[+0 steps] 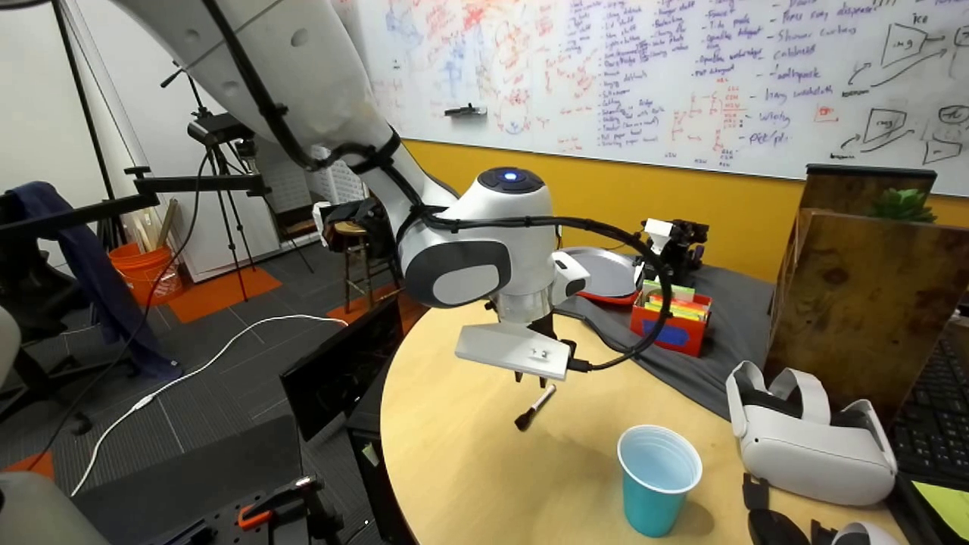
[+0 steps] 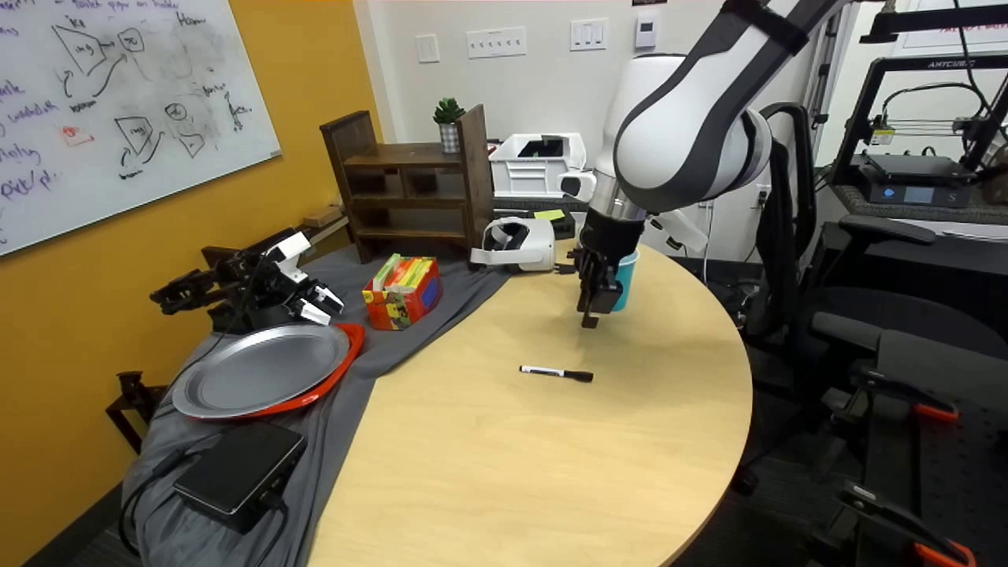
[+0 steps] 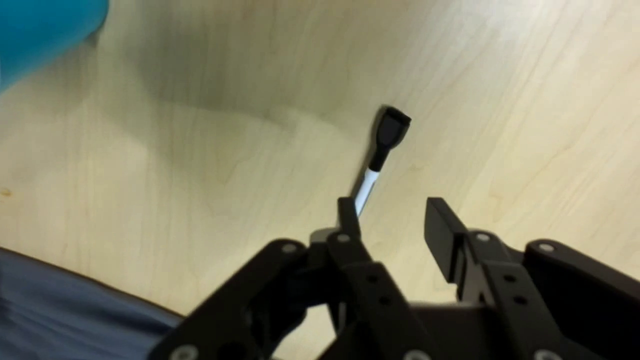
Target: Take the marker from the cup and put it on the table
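Observation:
The marker, a slim pen with a black cap end and white body, lies flat on the table; it shows in both exterior views (image 1: 535, 409) (image 2: 556, 373) and in the wrist view (image 3: 378, 162). The table (image 1: 469, 454) has a round light wood top. The light-blue cup (image 1: 657, 492) stands upright, apart from the marker; it is partly behind the gripper in an exterior view (image 2: 625, 283) and at the top left of the wrist view (image 3: 45, 35). My gripper (image 1: 531, 380) (image 2: 591, 319) (image 3: 392, 202) is open and empty above the table; in the wrist view its left finger hides the marker's lower end.
A white VR headset (image 1: 817, 446) lies near the cup, before a wooden shelf (image 1: 863, 318). A red box (image 2: 403, 293) and a grey round plate (image 2: 264, 370) stand on a dark cloth (image 2: 331, 441) along one side. A black box (image 2: 240, 476) lies there too.

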Robot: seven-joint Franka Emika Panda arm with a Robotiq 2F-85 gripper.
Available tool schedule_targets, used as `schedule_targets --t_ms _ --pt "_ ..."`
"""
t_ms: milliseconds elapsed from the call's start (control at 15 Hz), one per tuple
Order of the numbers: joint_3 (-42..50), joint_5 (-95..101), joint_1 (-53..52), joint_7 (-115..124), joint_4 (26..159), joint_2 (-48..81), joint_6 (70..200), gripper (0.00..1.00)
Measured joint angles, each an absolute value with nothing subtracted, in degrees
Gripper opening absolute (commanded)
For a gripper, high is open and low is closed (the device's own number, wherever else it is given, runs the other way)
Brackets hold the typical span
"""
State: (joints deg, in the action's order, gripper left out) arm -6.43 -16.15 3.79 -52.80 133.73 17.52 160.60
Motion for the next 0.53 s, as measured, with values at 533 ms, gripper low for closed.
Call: schedule_targets --t_ms 533 --pt "-6.6 -11.6 4.28 -48.63 132.4 17.98 159.18 1.0"
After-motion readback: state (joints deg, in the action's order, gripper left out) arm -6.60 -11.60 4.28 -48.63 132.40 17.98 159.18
